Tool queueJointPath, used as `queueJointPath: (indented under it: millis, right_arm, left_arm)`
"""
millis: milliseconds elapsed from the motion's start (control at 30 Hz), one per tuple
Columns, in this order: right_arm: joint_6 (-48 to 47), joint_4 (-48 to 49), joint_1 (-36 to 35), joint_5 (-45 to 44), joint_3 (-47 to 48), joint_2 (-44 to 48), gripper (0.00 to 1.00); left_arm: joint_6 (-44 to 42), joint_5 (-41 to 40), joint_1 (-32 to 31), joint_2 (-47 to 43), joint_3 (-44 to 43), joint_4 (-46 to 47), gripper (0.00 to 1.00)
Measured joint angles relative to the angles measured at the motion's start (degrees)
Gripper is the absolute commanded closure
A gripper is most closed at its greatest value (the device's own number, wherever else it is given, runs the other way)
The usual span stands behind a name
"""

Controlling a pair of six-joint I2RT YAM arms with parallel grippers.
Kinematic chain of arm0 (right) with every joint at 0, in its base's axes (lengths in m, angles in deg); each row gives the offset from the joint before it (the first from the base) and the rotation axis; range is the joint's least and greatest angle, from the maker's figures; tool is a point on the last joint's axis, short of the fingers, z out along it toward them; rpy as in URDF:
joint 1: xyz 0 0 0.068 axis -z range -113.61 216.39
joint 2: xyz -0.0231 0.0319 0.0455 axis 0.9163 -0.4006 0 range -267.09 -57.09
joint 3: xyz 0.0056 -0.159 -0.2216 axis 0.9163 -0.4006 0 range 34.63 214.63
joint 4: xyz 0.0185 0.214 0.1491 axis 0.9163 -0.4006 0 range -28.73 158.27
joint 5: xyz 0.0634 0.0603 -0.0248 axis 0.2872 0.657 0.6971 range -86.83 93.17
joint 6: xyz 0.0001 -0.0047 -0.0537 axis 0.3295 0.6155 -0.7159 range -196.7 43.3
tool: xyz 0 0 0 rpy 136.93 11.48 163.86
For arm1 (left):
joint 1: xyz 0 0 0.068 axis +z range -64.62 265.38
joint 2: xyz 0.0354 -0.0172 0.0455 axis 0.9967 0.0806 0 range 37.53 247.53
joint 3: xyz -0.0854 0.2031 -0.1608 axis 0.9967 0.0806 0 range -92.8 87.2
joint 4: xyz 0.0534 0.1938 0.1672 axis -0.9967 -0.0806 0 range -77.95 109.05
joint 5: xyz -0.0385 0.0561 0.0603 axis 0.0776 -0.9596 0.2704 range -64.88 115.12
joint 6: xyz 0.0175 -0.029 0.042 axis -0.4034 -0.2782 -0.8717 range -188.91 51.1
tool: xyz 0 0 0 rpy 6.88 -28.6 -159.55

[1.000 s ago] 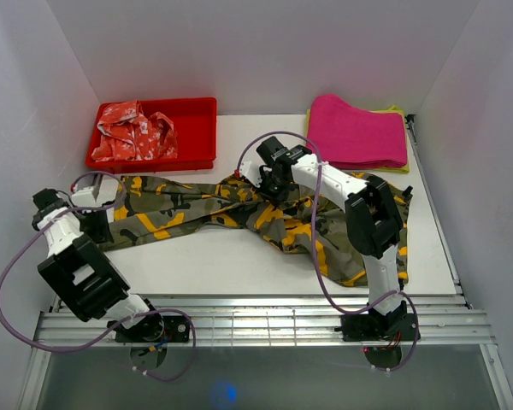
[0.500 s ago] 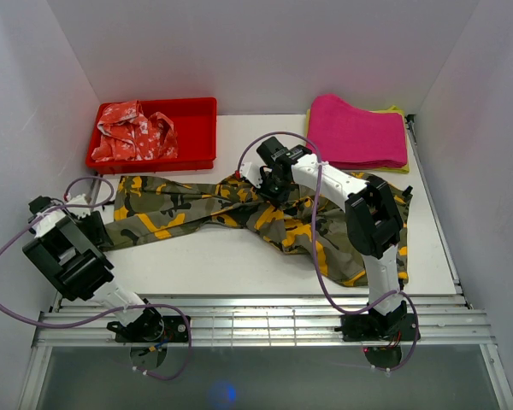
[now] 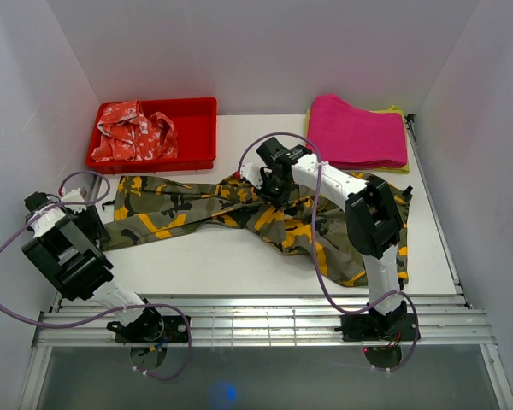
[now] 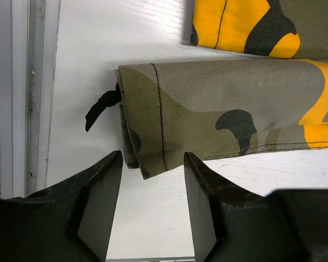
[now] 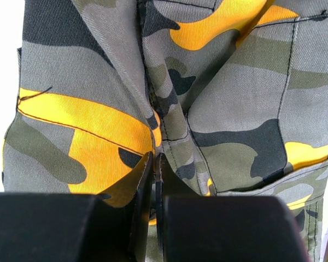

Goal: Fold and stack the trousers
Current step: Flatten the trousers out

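The camouflage trousers (image 3: 239, 209) lie spread across the table, both legs running left, the waist end toward the right. My left gripper (image 3: 98, 224) is open at one leg's hem; in the left wrist view the hem (image 4: 153, 136) sits just beyond my open fingertips (image 4: 106, 174), with a black drawstring (image 4: 101, 106) poking out. My right gripper (image 3: 274, 190) is shut on a pinched fold of the trousers (image 5: 156, 125) near the crotch, its jaws pressed together.
A red tray (image 3: 201, 128) at the back left holds a red-and-white patterned garment (image 3: 135, 130). A folded pink cloth (image 3: 359, 130) lies on a yellow one at the back right. The table's left edge rail (image 4: 22, 93) runs beside the hem.
The left arm has shifted slightly, lowering its gripper a little at one leg's hem. The right arm and the trousers have hardly moved.
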Motion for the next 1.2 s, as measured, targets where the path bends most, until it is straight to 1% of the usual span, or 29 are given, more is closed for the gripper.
queueJointPath:
  millis: [233, 467, 600, 700, 733, 800, 833, 867, 1033, 1200]
  right_arm:
    - [0.00, -0.07, 0.00, 0.00, 0.00, 0.00, 0.92]
    - [0.00, -0.11, 0.00, 0.00, 0.00, 0.00, 0.92]
    - [0.00, -0.26, 0.00, 0.00, 0.00, 0.00, 0.92]
    - [0.00, -0.26, 0.00, 0.00, -0.11, 0.02, 0.92]
    - [0.00, -0.24, 0.00, 0.00, -0.26, 0.04, 0.92]
    - [0.02, -0.11, 0.00, 0.11, -1.36, 0.59, 0.92]
    - [0.00, -0.07, 0.00, 0.22, -2.08, 1.01, 0.92]
    - [0.00, 0.00, 0.00, 0.44, -2.97, 1.62, 0.92]
    - [-0.07, 0.13, -0.13, 2.69, -8.66, 6.93, 0.92]
    - [-1.46, -0.42, -1.22, 7.10, -11.96, 13.29, 0.92]
  left_arm:
    - [0.44, 0.74, 0.00, 0.04, 0.00, 0.00, 0.41]
    - [1.53, 2.40, -0.02, 2.23, -0.11, 0.02, 0.47]
    - [2.54, 2.40, -0.02, 3.50, -0.11, 0.00, 0.61]
    - [3.10, 2.38, -0.02, 3.54, -0.17, -0.22, 0.69]
    - [3.28, 2.36, 0.00, 3.54, -0.28, -0.35, 0.75]
    - [3.63, 2.36, 0.00, 3.37, -0.63, -0.98, 0.82]
    - [3.65, 2.32, 0.07, 3.13, -0.90, -1.57, 0.92]
    - [3.54, 2.38, 0.28, 2.67, -1.14, -2.27, 0.99]
    - [2.14, 2.56, 3.13, -1.36, -3.72, -8.72, 1.00]
    - [-0.72, 2.73, 6.82, -4.13, -10.27, -17.55, 1.00]
